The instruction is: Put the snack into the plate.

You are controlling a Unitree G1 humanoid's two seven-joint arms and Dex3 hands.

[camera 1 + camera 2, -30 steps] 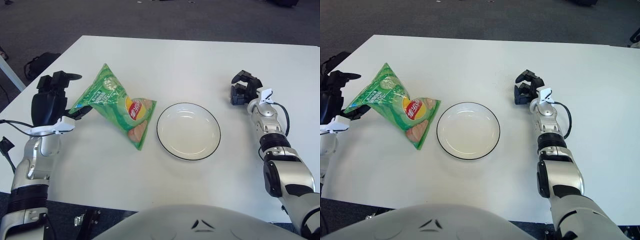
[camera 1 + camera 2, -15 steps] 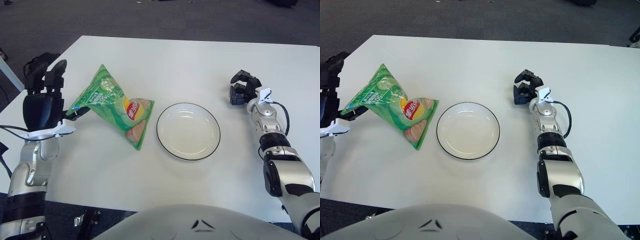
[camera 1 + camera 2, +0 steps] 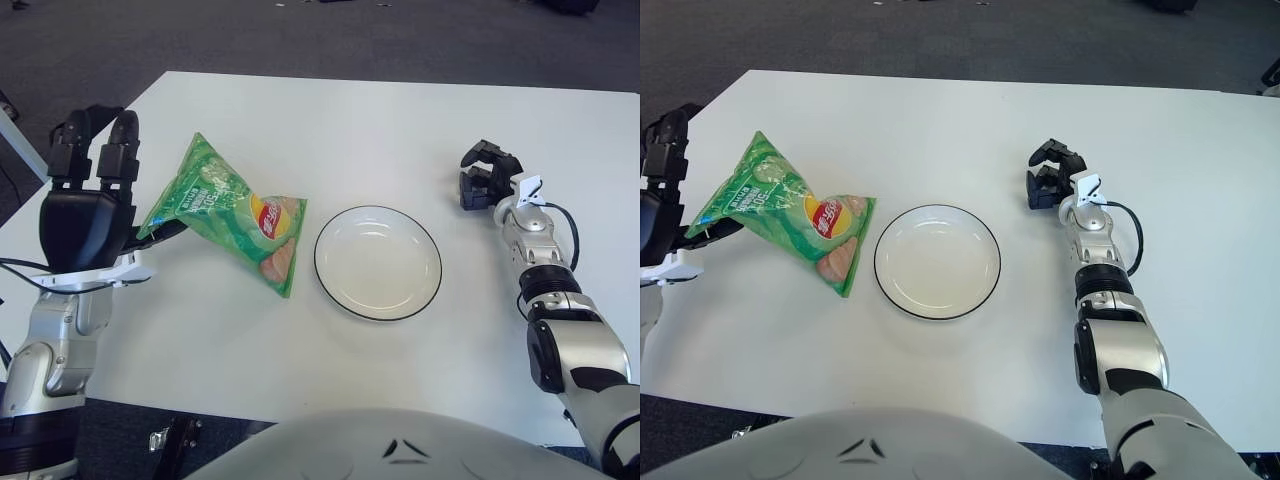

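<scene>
White table [image 3: 330, 120] before me, dark grey carpet floor [image 3: 300, 35] beyond. Empty white plate [image 3: 378, 262], black rim, mid-table. Green snack bag [image 3: 235, 212], red-yellow logo, tilted just left of plate, lower corner on table. My left hand [image 3: 88, 205] is open at its upper-left corner. My right hand [image 3: 483, 180] rests right, fingers clenched on nothing.

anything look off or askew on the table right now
Only the green snack bag: it sits tilted, its left end lifted off the white table by the left hand, its right end near the empty plate. Nothing is spilled. The right hand rests on the table, fingers curled.
</scene>
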